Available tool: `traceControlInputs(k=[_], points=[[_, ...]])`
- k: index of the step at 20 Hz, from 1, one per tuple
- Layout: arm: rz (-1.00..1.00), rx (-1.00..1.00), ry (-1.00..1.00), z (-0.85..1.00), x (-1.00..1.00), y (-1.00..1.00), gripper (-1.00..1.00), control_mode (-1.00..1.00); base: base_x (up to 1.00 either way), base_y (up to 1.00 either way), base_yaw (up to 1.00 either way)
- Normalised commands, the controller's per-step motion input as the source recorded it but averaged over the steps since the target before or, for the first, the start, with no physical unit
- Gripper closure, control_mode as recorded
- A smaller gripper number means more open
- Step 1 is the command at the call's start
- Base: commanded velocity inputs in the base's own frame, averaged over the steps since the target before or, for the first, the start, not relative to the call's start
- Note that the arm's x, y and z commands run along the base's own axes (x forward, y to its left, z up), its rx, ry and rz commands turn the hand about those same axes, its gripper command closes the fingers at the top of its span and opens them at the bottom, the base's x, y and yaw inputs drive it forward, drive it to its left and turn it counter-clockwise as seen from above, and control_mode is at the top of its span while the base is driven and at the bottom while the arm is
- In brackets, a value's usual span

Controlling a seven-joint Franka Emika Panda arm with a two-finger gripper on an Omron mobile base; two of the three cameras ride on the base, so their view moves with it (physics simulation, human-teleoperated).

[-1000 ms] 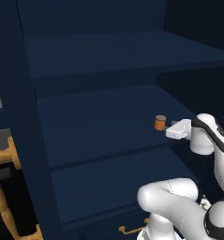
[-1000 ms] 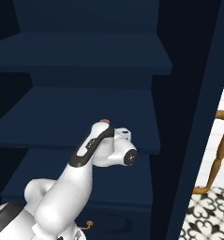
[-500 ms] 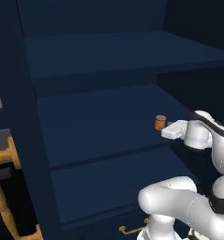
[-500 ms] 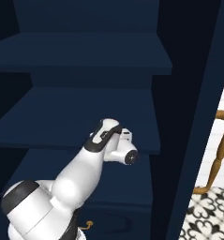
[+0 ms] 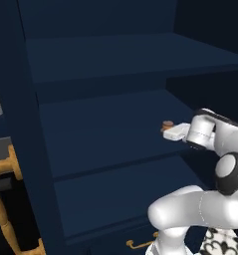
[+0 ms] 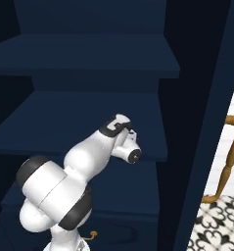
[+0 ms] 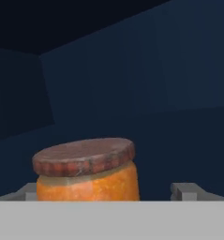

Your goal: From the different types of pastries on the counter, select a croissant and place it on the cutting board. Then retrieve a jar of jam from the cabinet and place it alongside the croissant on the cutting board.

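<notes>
The jar of jam (image 7: 85, 171), orange with a brownish lid, stands upright on the middle shelf of the navy cabinet (image 5: 105, 124). In the left base view the jar of jam (image 5: 167, 124) is at that shelf's right end, partly covered by my hand. My gripper (image 7: 106, 193) is open, one finger tip on each side of the jar and only the left one touching it. The gripper (image 5: 169, 131) reaches in level from the right. The croissant, the other pastries, the cutting board and the counter are out of view.
An upper shelf (image 5: 130, 55) overhangs the jar's shelf, and the cabinet's right wall (image 6: 197, 122) stands close beside the arm. A gold drawer handle (image 5: 140, 243) sits below. A wooden-looking cabinet door handle shows at the right over patterned floor tiles.
My hand has pushed forward into the cabinet towards the jar, whose lower part it now hides in the left base view. The jaws have stayed open and the jar has moved slightly.
</notes>
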Motion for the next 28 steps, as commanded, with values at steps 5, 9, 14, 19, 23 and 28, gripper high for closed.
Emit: traceControlInputs(k=[5, 9, 14, 19, 23, 28], points=[[0.00, 0.01, 0.02, -0.11, 0.22, 0.19, 1.00, -1.00, 0.00, 0.00, 0.00], [0.06, 0.13, -0.09, 0.20, -0.19, -0.35, 1.00, -1.00, 0.00, 0.00, 0.00], [0.00, 0.02, 0.03, 0.93, -0.69, -0.65, 1.00, -1.00, 0.00, 0.00, 0.00], [0.04, -0.15, 0.20, 1.00, -0.98, -0.22, 1.00, -1.00, 0.00, 0.00, 0.00], [0.04, -0.20, 0.12, 1.00, -1.00, -0.17, 1.00, -1.00, 0.00, 0.00, 0.00], [0.00, -0.03, 0.16, 1.00, -1.00, -0.11, 1.00, -1.00, 0.00, 0.00, 0.00]])
